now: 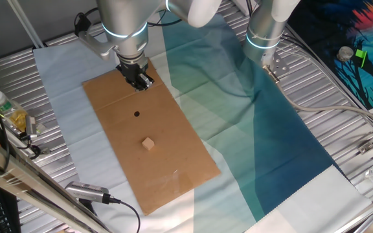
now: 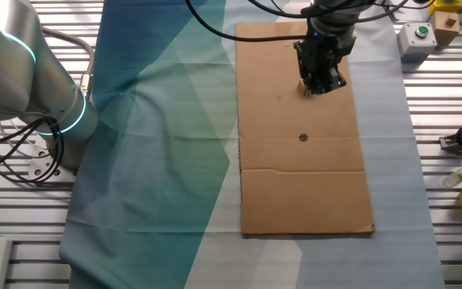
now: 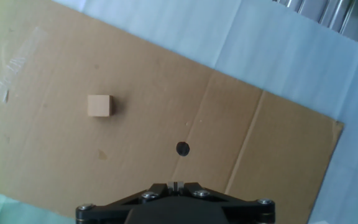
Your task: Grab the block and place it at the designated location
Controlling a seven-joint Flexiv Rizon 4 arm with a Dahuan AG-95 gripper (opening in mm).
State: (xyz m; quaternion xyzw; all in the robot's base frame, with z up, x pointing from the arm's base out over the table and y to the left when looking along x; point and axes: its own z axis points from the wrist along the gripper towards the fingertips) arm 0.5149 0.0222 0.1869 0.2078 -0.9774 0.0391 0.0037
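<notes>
The wooden block (image 1: 149, 144) lies alone on the brown cardboard sheet (image 1: 173, 178), apart from the black dot (image 1: 136, 114). The tool (image 1: 142, 83) hangs above the sheet's far end, beyond the dot, holding nothing. Its fingers look drawn close together.

One fixed view is taken from high up at one long side of the table, angled down, with the cardboard sheet (image 1: 149, 144) seen running diagonally across the frame's centre. The other fixed view is taken from nearly overhead on the opposite side, so the same sheet (image 2: 303, 177) is seen upright in the right half. The hand view is taken from close above, looking down along the fingers, and the sheet (image 3: 135, 81) is framed with the block on it and cloth beyond. The black dot (image 1: 136, 114) (image 2: 303, 137) (image 3: 183, 149) is shared by all three
</notes>
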